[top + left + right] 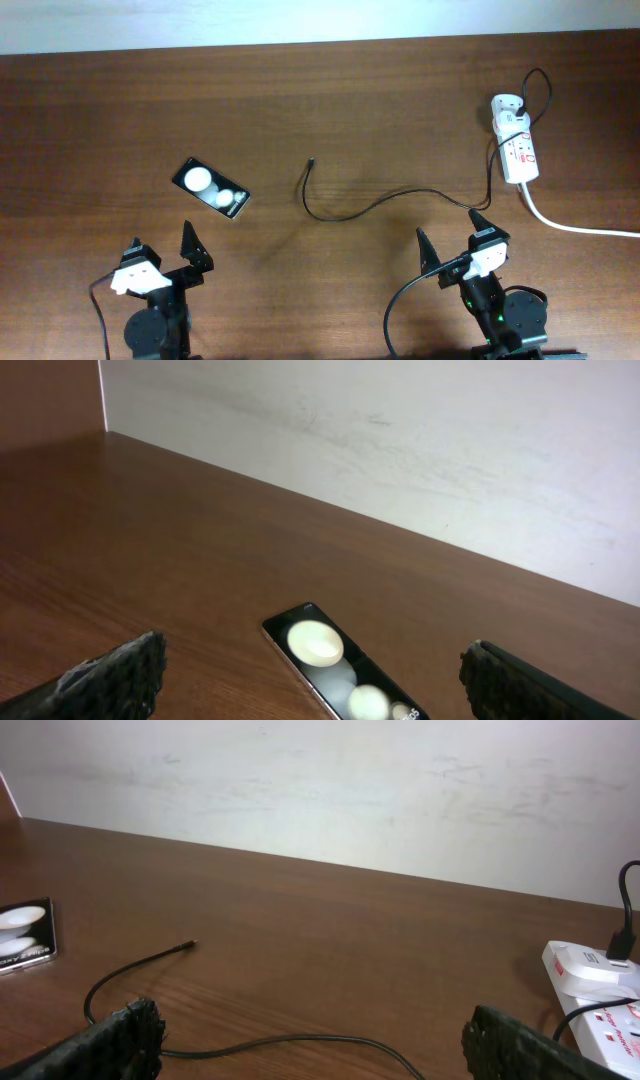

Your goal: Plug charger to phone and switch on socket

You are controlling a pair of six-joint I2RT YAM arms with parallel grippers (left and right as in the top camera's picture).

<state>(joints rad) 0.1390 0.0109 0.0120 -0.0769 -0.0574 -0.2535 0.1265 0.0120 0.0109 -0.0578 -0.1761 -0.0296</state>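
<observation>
The phone [211,187] lies flat at the left middle of the table, a glossy black slab with two white round spots; it also shows in the left wrist view [338,675] and at the left edge of the right wrist view [25,934]. The charger cable [372,207] runs from its free plug tip [312,160] across the table to the white adapter [507,110] on the socket strip [520,150]. The cable [270,1043] and strip [598,982] show in the right wrist view. My left gripper [162,248] is open, just short of the phone. My right gripper [452,237] is open, over the cable.
A thick white cord [575,226] leaves the strip toward the right edge. A pale wall [420,450] stands behind the table's far edge. Both arm bases sit at the near edge of the wooden table [330,90].
</observation>
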